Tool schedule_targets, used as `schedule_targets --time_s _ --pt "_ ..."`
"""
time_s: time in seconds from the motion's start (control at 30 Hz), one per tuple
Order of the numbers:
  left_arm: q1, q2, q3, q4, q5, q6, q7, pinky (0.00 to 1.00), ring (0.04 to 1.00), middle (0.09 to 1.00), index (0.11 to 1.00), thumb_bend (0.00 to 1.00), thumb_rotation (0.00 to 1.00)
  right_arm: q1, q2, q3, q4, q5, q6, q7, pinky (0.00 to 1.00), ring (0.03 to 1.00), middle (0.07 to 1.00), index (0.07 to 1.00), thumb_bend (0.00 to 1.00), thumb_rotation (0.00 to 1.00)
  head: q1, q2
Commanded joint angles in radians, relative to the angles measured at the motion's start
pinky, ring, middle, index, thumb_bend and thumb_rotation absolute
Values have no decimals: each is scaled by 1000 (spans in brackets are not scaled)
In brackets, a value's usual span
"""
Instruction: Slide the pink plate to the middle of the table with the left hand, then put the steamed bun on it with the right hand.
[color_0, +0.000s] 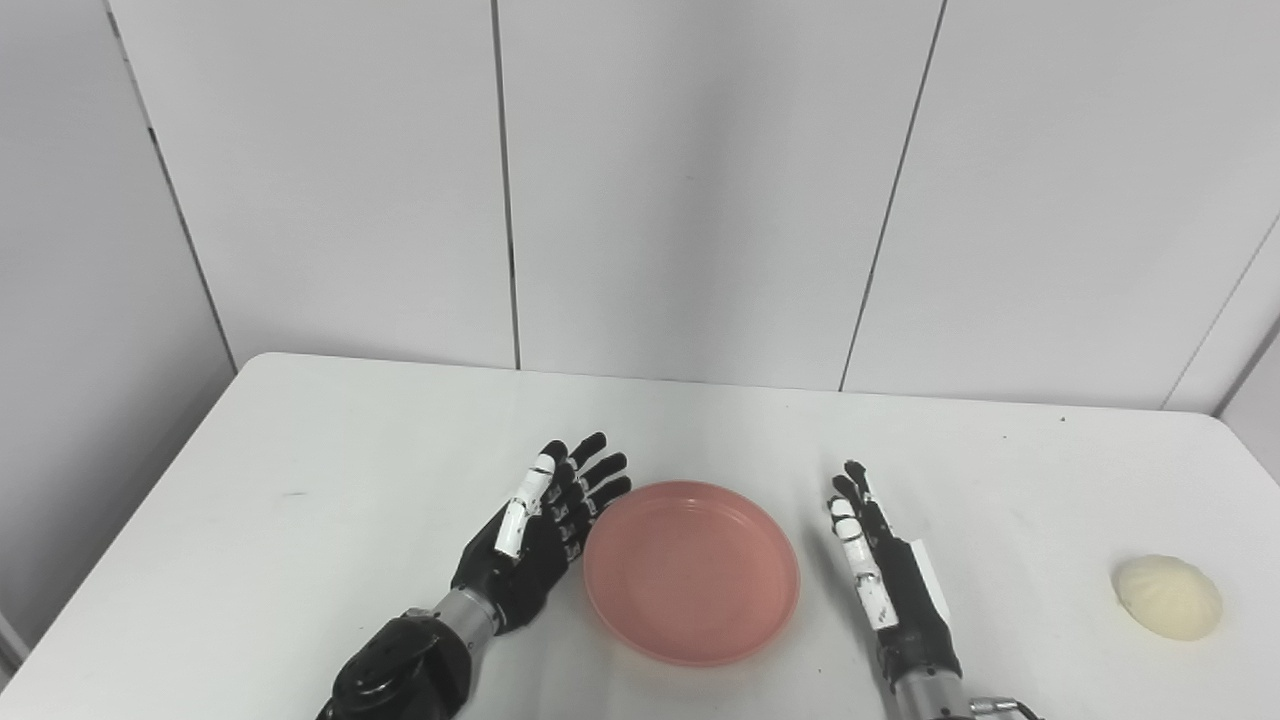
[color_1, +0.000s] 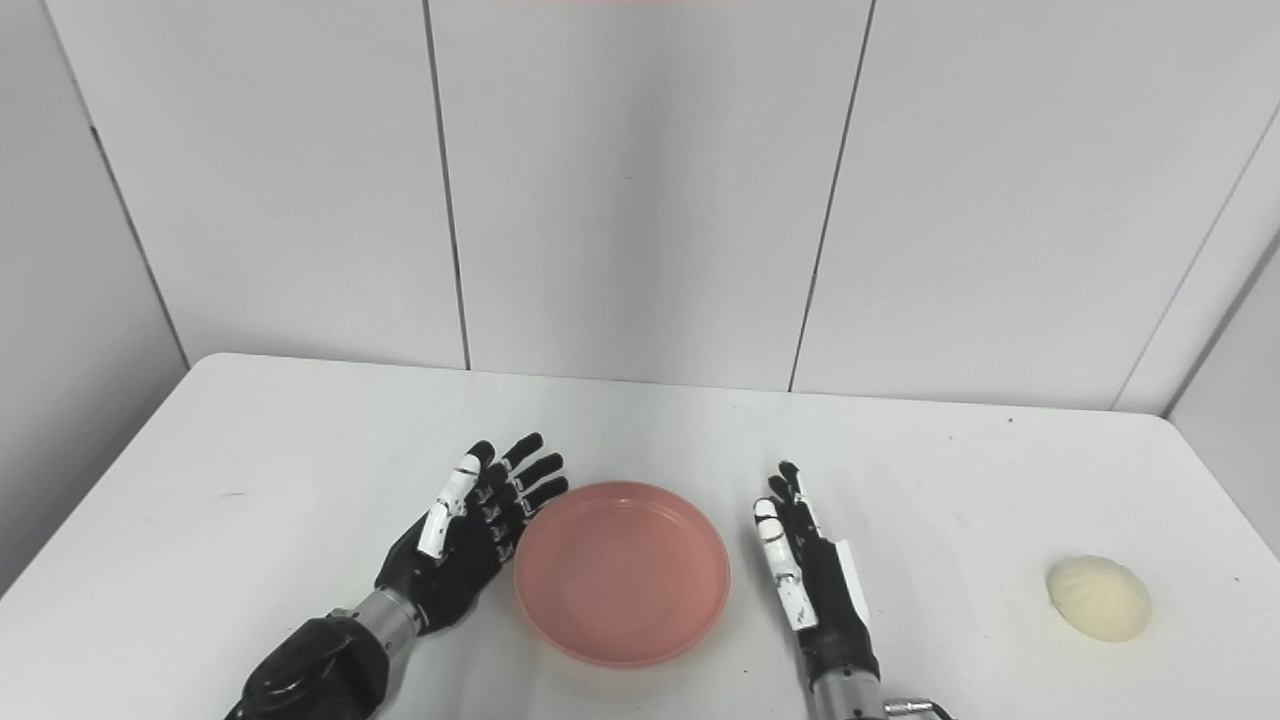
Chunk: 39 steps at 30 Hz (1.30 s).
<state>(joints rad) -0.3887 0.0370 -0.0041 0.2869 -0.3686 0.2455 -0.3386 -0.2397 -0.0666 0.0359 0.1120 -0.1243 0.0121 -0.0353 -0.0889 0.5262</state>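
Observation:
The pink plate (color_0: 691, 572) lies empty on the white table (color_0: 300, 480), near its front middle. My left hand (color_0: 545, 528) is open, fingers spread, right beside the plate's left rim, touching or nearly touching it. My right hand (color_0: 880, 565) is open and empty, fingers straight, just right of the plate with a small gap. The pale steamed bun (color_0: 1168, 597) lies on the table far to the right, well apart from my right hand. In the right eye view the plate (color_1: 622, 570) and bun (color_1: 1099, 598) show the same layout.
The table's back edge meets a white panelled wall (color_0: 690, 180). The table's right edge runs well to the right of the bun. No other objects are on the table.

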Motion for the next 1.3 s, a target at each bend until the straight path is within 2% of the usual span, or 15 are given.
schedule_targets --time_s 0.0,0.07,0.17,0.33,0.43,0.53,0.63,0.73,0.87,0.93,1.1,1.27 --pt "47 5 4 49 18 24 21 961 938 943 952 483 1000 -12 -7 3 -39 -25 -29 -10 875 873 932 979 414 1000 -9 -1" --pt "54 -4 12 40 27 -2 32 971 943 943 956 483 1000 -21 -20 2 -55 -69 -54 -36 813 846 910 967 485 1000 -28 -4" --pt "63 -12 18 26 33 -13 42 988 955 952 969 480 1000 -28 -38 -6 -79 -115 -62 -57 782 841 905 966 560 1000 -46 -9" --pt "70 -2 26 24 33 -16 42 985 958 958 967 491 1000 -48 -75 -25 -97 -163 -85 -88 795 847 914 971 635 993 -119 -18" --pt "70 10 34 36 27 -22 33 966 941 945 956 502 1000 -63 -106 -42 -113 -201 -103 -110 804 849 934 972 641 973 -163 -18" --pt "66 22 43 49 15 -17 19 958 935 944 952 506 1000 -75 -131 -51 -173 -285 -69 -138 791 830 914 957 628 958 -187 -20" --pt "60 31 51 71 16 -25 12 942 922 931 939 513 1000 -82 -155 -73 -253 -334 -16 -133 755 824 912 952 608 928 -232 -29" --pt "52 41 60 106 13 -42 -1 934 913 922 927 521 1000 -86 -191 -101 -315 -387 45 -118 716 819 903 949 647 883 -266 -37" --pt "41 55 66 153 8 -66 -28 929 907 916 922 534 1000 -89 -239 -123 -358 -462 95 -106 657 782 865 935 750 837 -305 -43" --pt "36 62 70 176 2 -78 -39 921 899 910 915 540 993 -88 -270 -137 -377 -479 117 -88 646 790 873 921 804 750 -326 -45" --pt "22 80 86 233 -16 -104 -71 913 892 905 907 545 972 -81 -381 -184 -365 -508 154 -40 617 754 848 899 871 654 -348 -44" --pt "4 103 94 301 -19 -136 -102 908 887 900 906 549 973 -62 -479 -215 -294 -502 158 -13 673 793 850 853 907 609 -378 -44"
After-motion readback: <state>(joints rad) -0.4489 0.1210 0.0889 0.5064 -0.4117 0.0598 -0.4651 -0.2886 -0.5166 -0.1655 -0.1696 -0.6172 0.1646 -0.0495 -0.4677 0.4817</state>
